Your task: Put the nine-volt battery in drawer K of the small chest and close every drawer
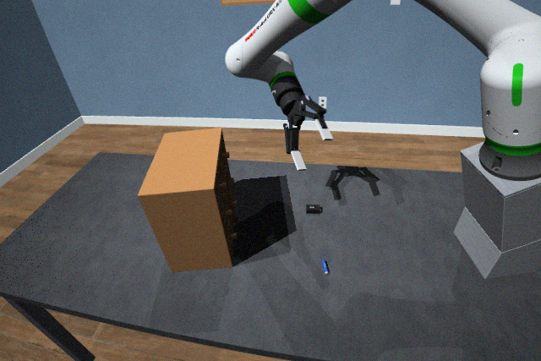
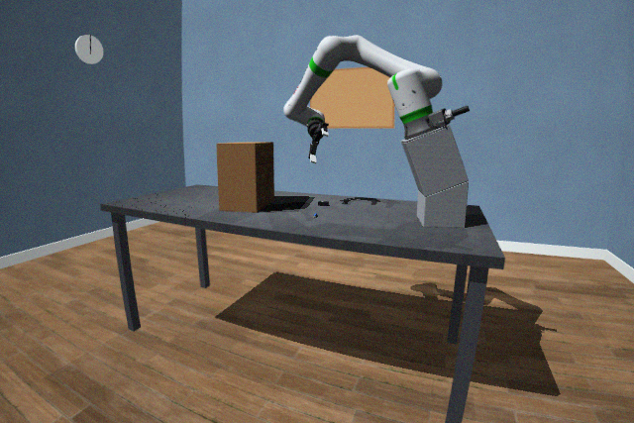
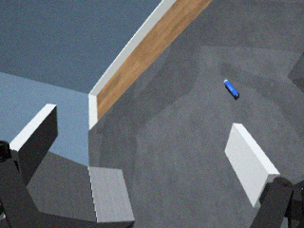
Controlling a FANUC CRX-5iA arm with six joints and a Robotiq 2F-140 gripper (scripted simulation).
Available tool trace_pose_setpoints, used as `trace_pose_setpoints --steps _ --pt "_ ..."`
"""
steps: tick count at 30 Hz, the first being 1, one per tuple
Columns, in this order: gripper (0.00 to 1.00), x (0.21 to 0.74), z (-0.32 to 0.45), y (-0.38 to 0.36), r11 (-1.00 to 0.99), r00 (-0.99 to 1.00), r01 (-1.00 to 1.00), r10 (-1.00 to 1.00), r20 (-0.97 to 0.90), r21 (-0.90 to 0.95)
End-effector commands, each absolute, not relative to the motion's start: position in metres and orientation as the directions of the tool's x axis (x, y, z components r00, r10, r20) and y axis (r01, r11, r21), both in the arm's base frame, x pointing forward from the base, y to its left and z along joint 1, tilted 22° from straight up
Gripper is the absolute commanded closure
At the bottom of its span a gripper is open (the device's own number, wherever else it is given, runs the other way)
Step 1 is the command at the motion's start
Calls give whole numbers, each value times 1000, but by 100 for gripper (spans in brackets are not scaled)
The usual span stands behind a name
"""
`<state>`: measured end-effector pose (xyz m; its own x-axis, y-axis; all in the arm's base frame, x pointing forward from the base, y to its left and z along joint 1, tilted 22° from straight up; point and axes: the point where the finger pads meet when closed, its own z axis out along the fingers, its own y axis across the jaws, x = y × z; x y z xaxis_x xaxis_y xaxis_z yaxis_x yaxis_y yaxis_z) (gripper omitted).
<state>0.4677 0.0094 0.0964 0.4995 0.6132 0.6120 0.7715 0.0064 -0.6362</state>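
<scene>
The gripper [image 1: 312, 150] hangs wide open, holding nothing, above the table [image 1: 131, 304] beside the chest [image 1: 188, 199] — the nine-volt battery [image 1: 314, 209] lies near the chest's drawer front, under the gripper.

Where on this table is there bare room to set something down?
Bare patches: the table left of the chest, and the near strip below the blue cylinder. Crowded: between chest front and the arm's pedestal, where the nine-volt battery lies.
</scene>
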Motion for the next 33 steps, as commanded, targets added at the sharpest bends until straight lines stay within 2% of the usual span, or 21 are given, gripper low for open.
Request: trace_pose_setpoints --steps 1,5,9,11,15,23,26,33 --pt "0 466 104 12 -87 392 872 714 580 -481" --pt "0 465 113 2 -106 285 935 793 539 -338" --pt "0 465 113 2 -108 280 938 797 536 -330" --pt "0 465 126 -12 -95 164 981 867 471 -168" --pt "0 466 133 -19 -77 108 993 895 432 -89" --pt "0 474 174 -52 57 -109 973 967 228 225" --pt "0 474 174 -52 57 -109 973 967 228 225" --pt "0 479 203 -66 159 -207 915 974 96 370"
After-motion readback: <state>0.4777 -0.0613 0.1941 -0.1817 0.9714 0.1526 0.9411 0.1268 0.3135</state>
